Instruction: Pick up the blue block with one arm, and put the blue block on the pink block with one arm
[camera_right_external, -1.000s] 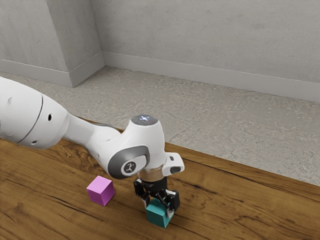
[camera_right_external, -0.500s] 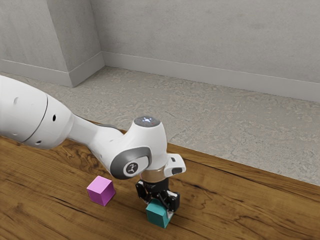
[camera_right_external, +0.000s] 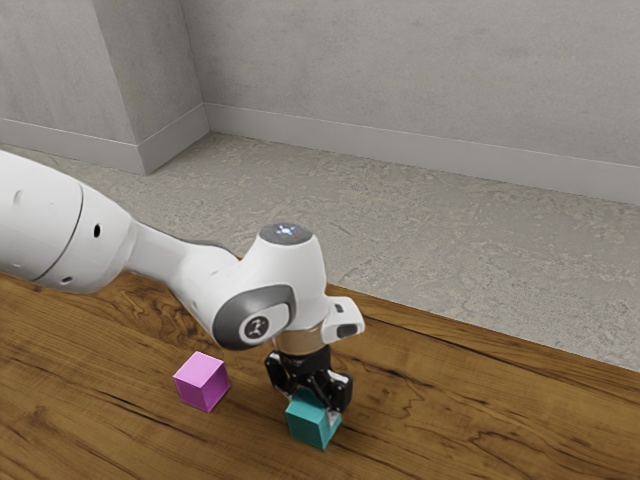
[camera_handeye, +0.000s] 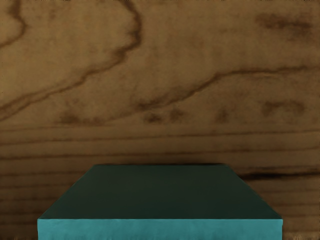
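Teal-blue cube, item one: the blue block (camera_right_external: 310, 432) sat low over the wooden table (camera_right_external: 500, 420), directly under my hand. I could not tell whether its underside had cleared the wood. In the wrist view its top face (camera_handeye: 160, 195) lay close beneath the camera, with bare grain beyond it.

Item two: the gripper (camera_right_external: 314, 400), black, pointing straight down. Its fingers pressed the cube's upper part from two sides, so I logged it as clamped on the blue block.

Item three: the pink block (camera_right_external: 202, 380), upright on the table, near the blue one toward the exterior view's left and apart from it.

Step in hand, as I judged it: the grasp made and the lift beginning. The next move called for a rise above the pink block's top, a short carry toward the exterior view's left, then a level set-down square on its top face.

Room: bare wood lay between the two cubes and wide on the exterior view's right. The table's far edge ran behind the arm, with grey floor (camera_right_external: 420, 220) past it, away from the planned path.
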